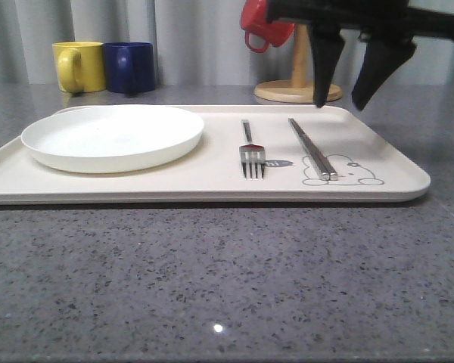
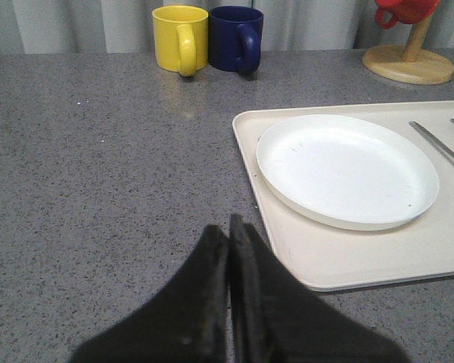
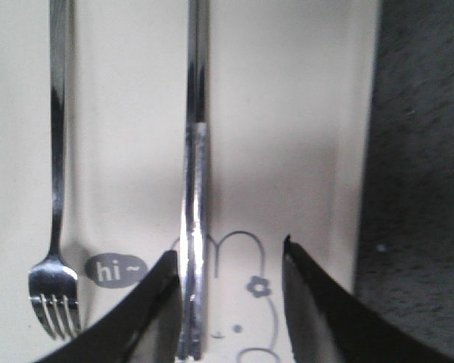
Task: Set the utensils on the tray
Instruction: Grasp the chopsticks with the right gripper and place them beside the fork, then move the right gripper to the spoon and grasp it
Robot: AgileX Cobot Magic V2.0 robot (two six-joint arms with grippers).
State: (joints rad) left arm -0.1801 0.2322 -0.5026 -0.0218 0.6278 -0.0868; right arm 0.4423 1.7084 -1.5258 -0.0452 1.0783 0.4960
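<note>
One tray (image 1: 378, 178), one plate (image 1: 112, 136), one fork (image 1: 251, 151), two chopsticks (image 1: 312, 147), three mugs (image 1: 79, 66).

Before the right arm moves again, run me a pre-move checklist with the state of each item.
1. Fork lying flat on the tray: ok.
2. Chopsticks on the tray, right of the fork and apart from it: ok.
3. Spoon on the tray: not ok, none seen there.
4. Right gripper open, empty, above the tray's right part: ok.
5. Left gripper shut, empty, over bare counter beside the tray: ok.
6. White plate apart from the utensils: ok.
</note>
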